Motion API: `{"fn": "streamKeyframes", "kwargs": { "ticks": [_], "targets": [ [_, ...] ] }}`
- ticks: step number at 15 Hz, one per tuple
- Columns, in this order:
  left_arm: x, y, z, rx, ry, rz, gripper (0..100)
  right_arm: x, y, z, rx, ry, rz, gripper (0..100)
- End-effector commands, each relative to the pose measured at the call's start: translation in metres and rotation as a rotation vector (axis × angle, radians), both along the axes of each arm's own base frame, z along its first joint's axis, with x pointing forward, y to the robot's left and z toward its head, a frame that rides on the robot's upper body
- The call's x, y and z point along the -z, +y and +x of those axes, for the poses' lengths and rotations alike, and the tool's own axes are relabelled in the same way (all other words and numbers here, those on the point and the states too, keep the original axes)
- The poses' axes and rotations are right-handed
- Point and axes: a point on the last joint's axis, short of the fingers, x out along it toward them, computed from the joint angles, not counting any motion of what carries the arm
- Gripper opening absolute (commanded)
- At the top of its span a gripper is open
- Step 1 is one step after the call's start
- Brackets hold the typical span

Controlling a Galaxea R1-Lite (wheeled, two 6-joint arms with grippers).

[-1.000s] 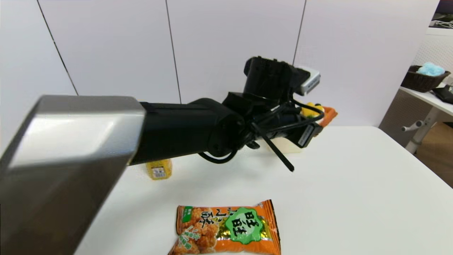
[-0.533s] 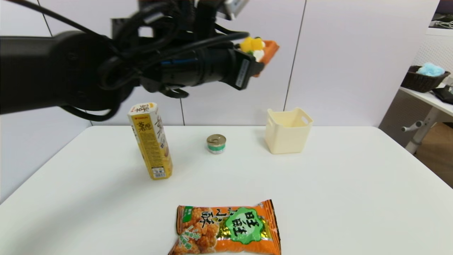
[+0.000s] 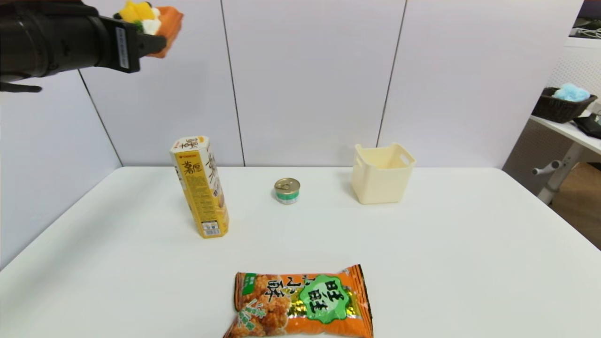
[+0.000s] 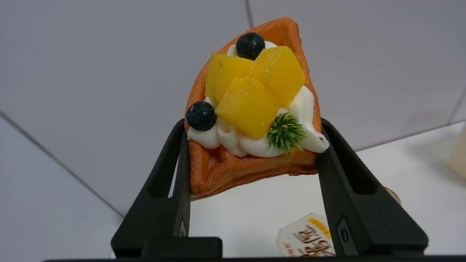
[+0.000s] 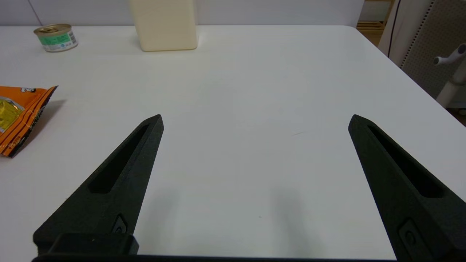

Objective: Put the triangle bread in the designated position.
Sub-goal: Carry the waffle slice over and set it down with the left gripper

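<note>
while clamping triangle bread [image 3: 157, 21], left gripper [image 3: 152, 33] has swung up-left, seemingly well above table [image 3: 422, 263].

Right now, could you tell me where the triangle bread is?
The triangle bread is held in the left tool, high in the air at the robot's far left in the head view, well above the table and up-left of the tall yellow box.

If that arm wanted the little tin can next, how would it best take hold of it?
Probably from straight above, with a pincer finger on each side of the round wall. The tin can stands upright, low and squat, apart from the yellow box and the cream bin. The left pincer is shut on the triangle bread.
</note>
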Motion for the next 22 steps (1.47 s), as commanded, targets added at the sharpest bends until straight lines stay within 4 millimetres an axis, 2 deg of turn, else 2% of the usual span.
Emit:
{"fn": "streamKeyframes", "kwargs": {
  "ticks": [1, 5, 7, 10, 12, 17, 19, 22],
  "targets": [
    [0.014, 0.040, 0.021, -0.162, 0.043, 0.002, 0, 0.000, 0.000, 0.000, 0.000, -0.001, -0.001, 100],
    [0.066, 0.059, 0.073, -0.219, 0.221, 0.017, 0, 0.000, 0.000, 0.000, 0.000, 0.000, 0.002, 100],
    [0.104, 0.065, 0.100, -0.146, 0.338, 0.011, 0, 0.000, 0.000, 0.000, 0.000, 0.000, 0.002, 100],
    [0.149, 0.072, 0.125, 0.013, 0.466, -0.019, 0, 0.000, 0.000, 0.000, 0.000, 0.000, -0.001, 100],
    [0.175, 0.076, 0.138, 0.084, 0.527, -0.021, 0, 0.000, 0.000, 0.000, 0.000, -0.001, 0.002, 100],
    [0.218, 0.098, 0.152, 0.287, 0.580, 0.124, 0, 0.000, 0.000, 0.000, 0.000, 0.000, -0.001, 100],
    [0.237, 0.099, 0.155, 0.459, 0.576, 0.161, 0, 0.000, 0.000, 0.000, 0.000, -0.001, 0.002, 100],
    [0.254, 0.097, 0.161, 0.586, 0.548, 0.242, 0, 0.000, 0.000, 0.000, 0.000, 0.000, 0.002, 100]
  ]
}}
